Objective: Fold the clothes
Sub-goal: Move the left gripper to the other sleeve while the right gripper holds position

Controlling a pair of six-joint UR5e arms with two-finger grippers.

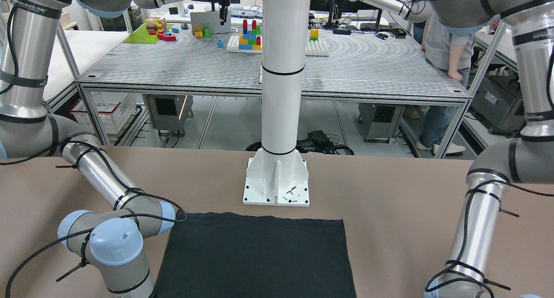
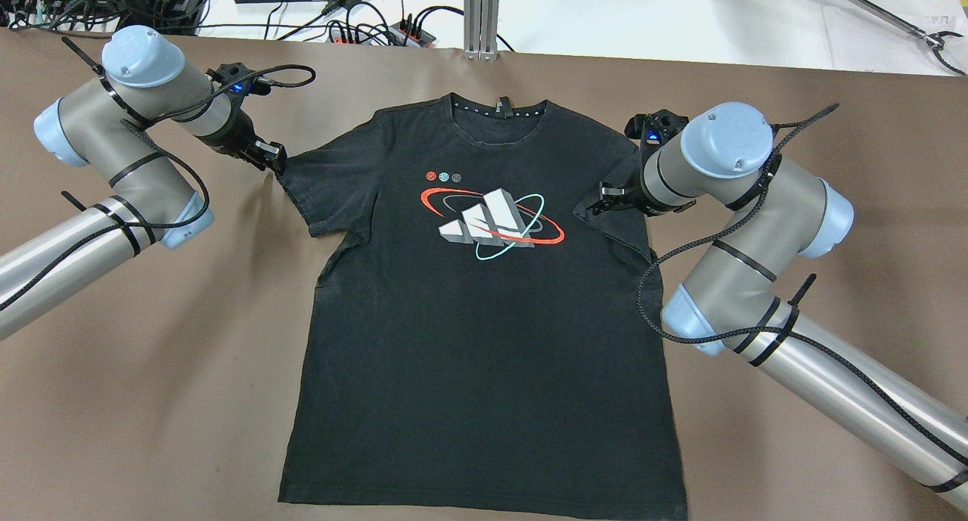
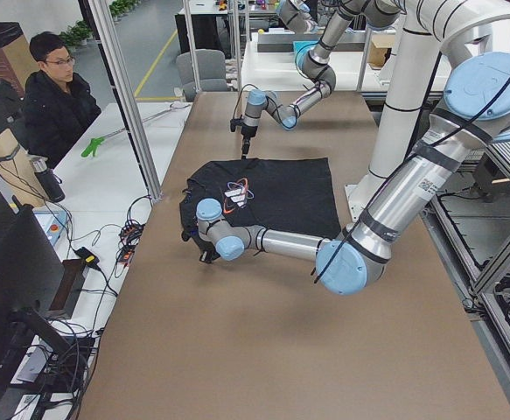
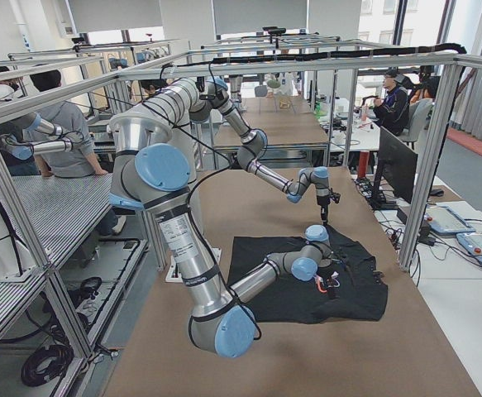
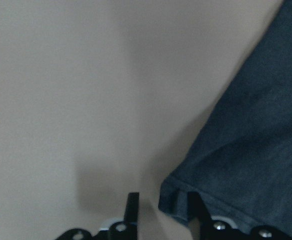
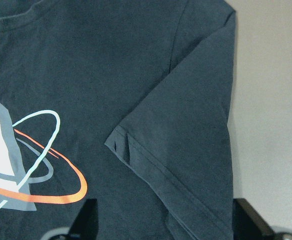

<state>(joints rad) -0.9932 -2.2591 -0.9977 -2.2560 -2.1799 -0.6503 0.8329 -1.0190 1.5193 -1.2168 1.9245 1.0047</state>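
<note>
Lying flat, print up, the black T-shirt (image 2: 484, 317) sits mid-table (image 2: 151, 392), collar away from the robot. L gripper (image 2: 266, 158) is at the L sleeve (image 2: 325, 181) tip, fingers (image 5: 131, 210) apart w/ the hem corner (image 5: 170, 202) between them. R gripper (image 2: 601, 201) hangs over the R sleeve (image 6: 196, 150), which is folded onto the chest; its fingers are spread wide.

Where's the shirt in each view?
Front-facing: shirt bottom centre, hem end only.
Overhead: shirt centre.
Exterior left: shirt mid-table.
Exterior right: shirt lower centre-right.
Left wrist: shirt at right, sleeve only.
Right wrist: shirt fills most of frame.
Landmark: logo, also in both side views and right wrist.
</note>
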